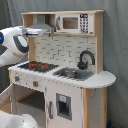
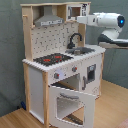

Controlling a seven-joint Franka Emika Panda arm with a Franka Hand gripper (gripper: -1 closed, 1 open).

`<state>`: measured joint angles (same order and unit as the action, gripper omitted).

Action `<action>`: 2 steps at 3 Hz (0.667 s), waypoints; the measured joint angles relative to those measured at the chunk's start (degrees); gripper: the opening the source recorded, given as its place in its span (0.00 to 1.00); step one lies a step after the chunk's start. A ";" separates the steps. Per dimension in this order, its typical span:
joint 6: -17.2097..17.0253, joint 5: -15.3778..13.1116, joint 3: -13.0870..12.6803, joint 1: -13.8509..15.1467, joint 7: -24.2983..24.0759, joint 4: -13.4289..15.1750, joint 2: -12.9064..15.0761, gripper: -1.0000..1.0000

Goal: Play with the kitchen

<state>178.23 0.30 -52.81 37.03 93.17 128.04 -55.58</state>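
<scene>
Stands tall and straight up on a wood floor (image 2: pixel 117 102): the kitchen (image 1: pixel 70 97) (image 2: pixel 36 87), seen in both exterior views. Has a black and red hob (image 1: pixel 37 65) (image 2: pixel 52 59) and a black faucet (image 1: pixel 86 59) (image 2: pixel 74 40) on its worktop, with a grey hood (image 1: pixel 42 22) (image 2: pixel 48 20) high above the hob.

Reaches in with one white arm (image 1: pixel 15 42) (image 2: pixel 105 20), from the first exterior view's left and from the second exterior view's right. Ends up high, at the top part of the kitchen, near the hood and well above the worktop. Cannot tell if the jaws are apart or together. Holds nothing that can be seen.

Matters most for the next move: kitchen right in front of the jaws, hob and faucet down below them, so probably needs a move down or forward to touch something.

Hangs open at the bottom, in the second exterior view: the oven door (image 2: pixel 55 92), swung out sideways. Could get bumped on a low reach.

Shows a grey curtain (image 1: pixel 117 40) behind the kitchen.
</scene>
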 joint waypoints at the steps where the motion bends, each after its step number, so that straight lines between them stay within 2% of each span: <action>1: 0.56 -0.01 -1.88 3.24 1.45 -3.63 3.77 1.00; 2: 1.56 -0.01 -4.03 6.89 3.06 -6.63 7.45 1.00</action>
<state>179.79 0.29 -56.84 43.93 96.24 121.41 -48.13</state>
